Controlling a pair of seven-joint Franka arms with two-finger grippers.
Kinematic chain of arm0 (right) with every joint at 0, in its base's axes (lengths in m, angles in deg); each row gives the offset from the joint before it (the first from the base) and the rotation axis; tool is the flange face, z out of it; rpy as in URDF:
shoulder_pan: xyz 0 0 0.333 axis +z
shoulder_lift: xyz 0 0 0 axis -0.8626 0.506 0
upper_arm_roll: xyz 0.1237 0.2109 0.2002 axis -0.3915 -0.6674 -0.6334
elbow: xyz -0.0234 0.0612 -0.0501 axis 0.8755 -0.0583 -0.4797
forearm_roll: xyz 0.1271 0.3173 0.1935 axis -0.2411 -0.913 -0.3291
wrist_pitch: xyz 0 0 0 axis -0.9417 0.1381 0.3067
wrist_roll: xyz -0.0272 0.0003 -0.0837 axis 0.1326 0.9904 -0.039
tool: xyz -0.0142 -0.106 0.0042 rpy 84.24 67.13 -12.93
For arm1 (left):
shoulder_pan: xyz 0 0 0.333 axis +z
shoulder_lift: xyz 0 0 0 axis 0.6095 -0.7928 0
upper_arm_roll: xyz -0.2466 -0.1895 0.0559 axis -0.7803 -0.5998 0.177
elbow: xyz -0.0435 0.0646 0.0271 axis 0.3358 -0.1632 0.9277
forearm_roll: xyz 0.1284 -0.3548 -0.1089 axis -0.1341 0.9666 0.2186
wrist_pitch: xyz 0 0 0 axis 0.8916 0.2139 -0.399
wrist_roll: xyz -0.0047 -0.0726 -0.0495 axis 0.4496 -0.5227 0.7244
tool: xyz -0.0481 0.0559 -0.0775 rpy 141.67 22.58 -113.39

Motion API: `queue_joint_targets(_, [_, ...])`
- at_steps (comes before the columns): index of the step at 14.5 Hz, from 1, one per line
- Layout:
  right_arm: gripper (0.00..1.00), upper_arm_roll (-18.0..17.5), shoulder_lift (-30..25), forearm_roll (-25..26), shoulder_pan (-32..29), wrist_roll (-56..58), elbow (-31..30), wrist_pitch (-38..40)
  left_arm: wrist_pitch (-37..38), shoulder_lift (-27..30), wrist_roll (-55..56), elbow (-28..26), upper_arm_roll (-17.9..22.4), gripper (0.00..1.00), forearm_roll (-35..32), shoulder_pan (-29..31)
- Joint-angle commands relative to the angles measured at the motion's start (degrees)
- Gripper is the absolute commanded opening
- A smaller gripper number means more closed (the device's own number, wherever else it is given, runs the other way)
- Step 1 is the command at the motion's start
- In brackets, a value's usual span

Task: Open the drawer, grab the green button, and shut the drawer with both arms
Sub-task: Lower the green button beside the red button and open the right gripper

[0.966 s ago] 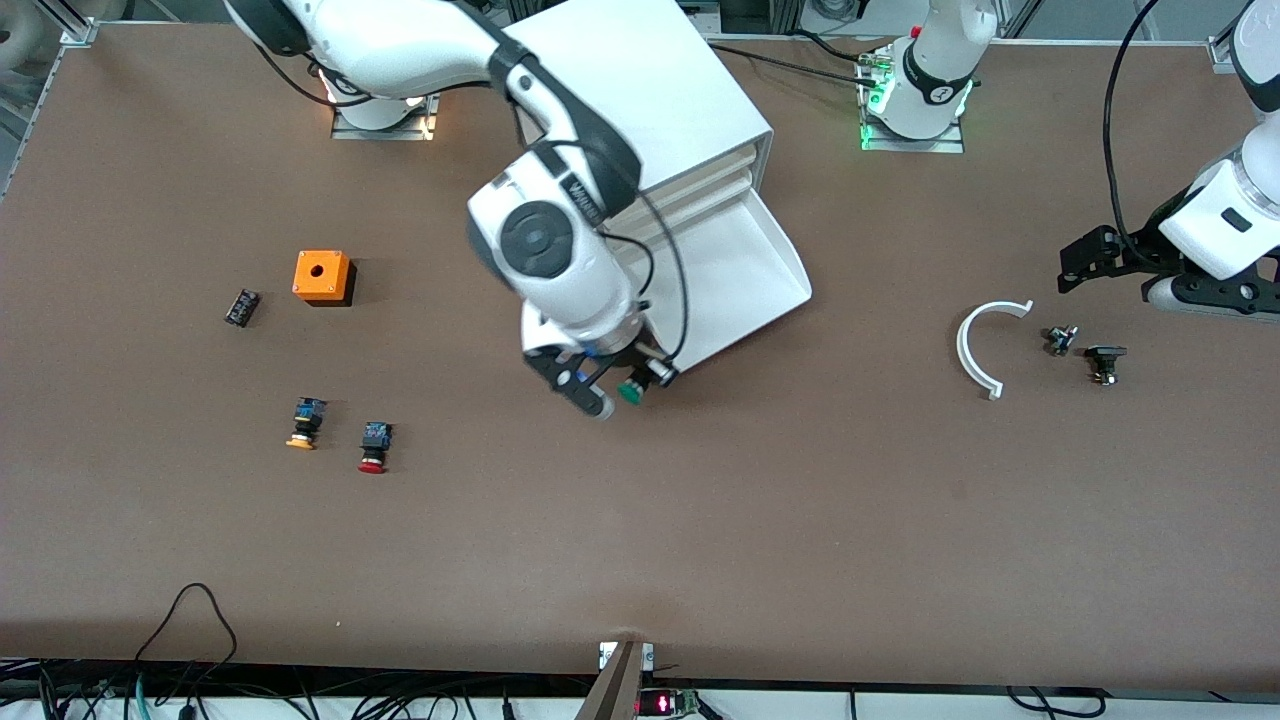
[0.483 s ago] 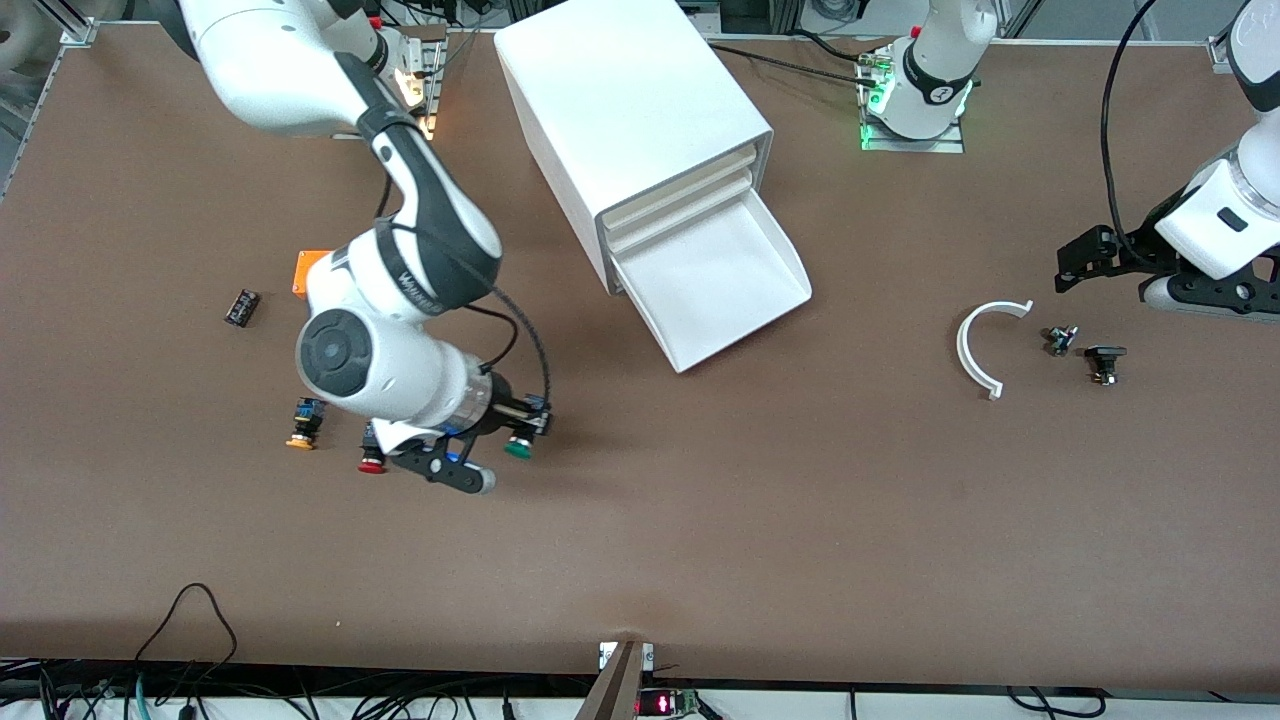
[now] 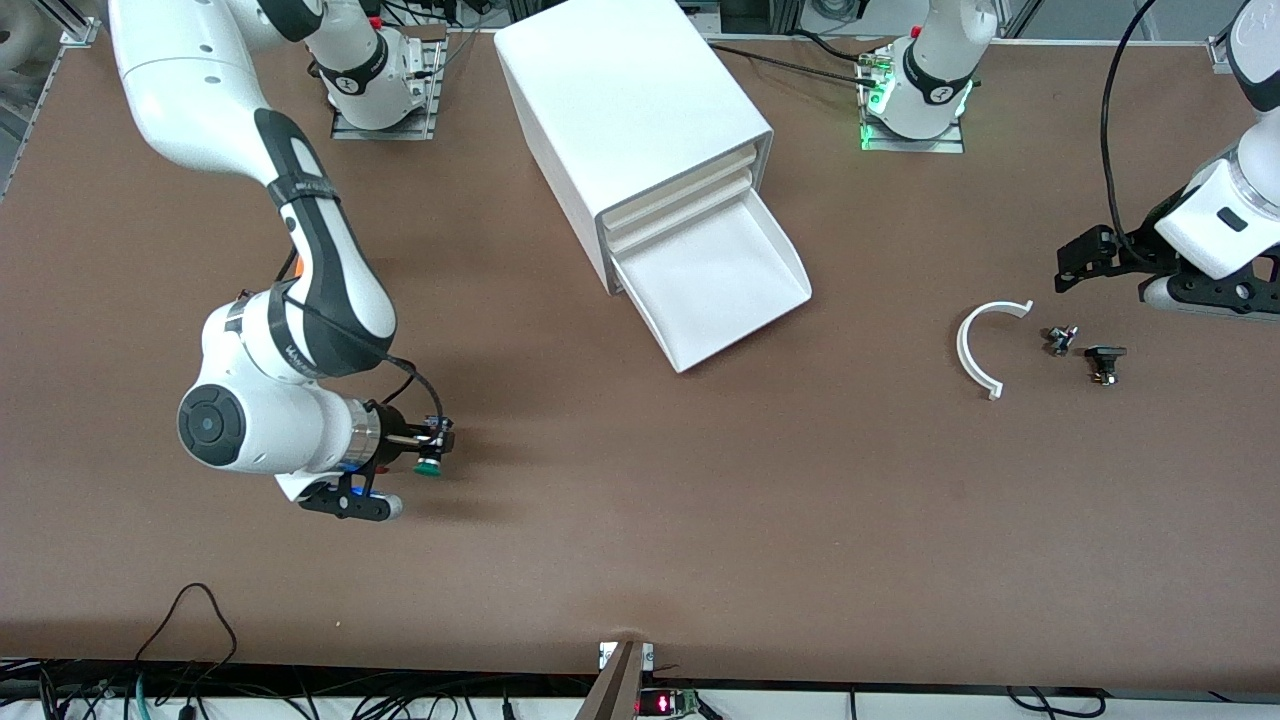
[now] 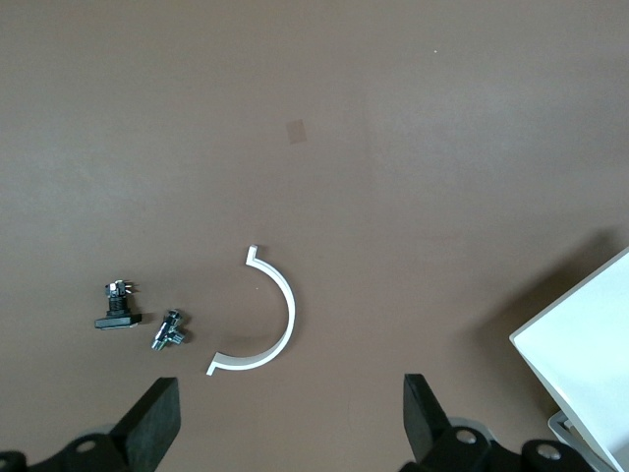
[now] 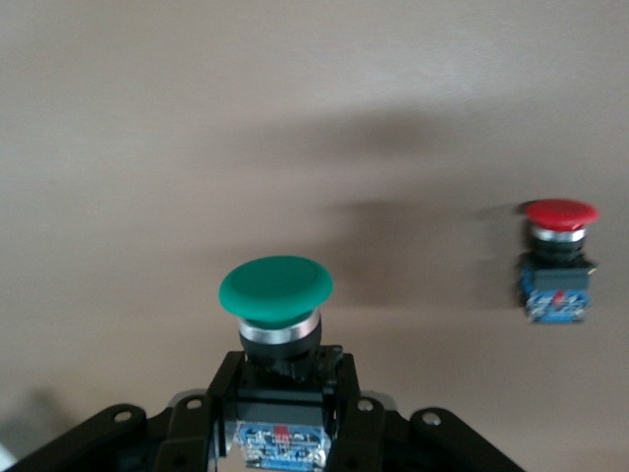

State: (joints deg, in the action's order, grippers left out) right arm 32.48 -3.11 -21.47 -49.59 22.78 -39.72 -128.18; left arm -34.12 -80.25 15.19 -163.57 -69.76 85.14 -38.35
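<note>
Carried off, button (image 3: 430,464) gripped by right hand (image 3: 425,452) — drawer (image 3: 715,280) open, empty; left hand (image 4: 285,423) spread, waiting

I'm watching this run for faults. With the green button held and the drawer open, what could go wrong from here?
1. The right end effector grips the button only by its black body, so a quick move might twist or drop it.
2. The red-capped button lies close by on the table, so setting down here could knock it.
3. The drawer is pulled out and the left end effector hangs open over the curved white piece, not at the drawer; closing may be missed.
</note>
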Motion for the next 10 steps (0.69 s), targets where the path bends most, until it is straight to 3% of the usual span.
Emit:
queue_joint_targets(1, [0.0,-0.76,-1.0,0.93,-0.53,3.17,-4.9,-4.33,0.51,1.41,0.06,-1.19,0.33,1.0,1.08,-0.17])
queue_joint_targets(10, [0.0,-0.59,2.07,1.28,-1.14,8.8,-13.35,-15.15,1.92,1.58,0.41,-1.1,0.33,1.0,1.08,0.01])
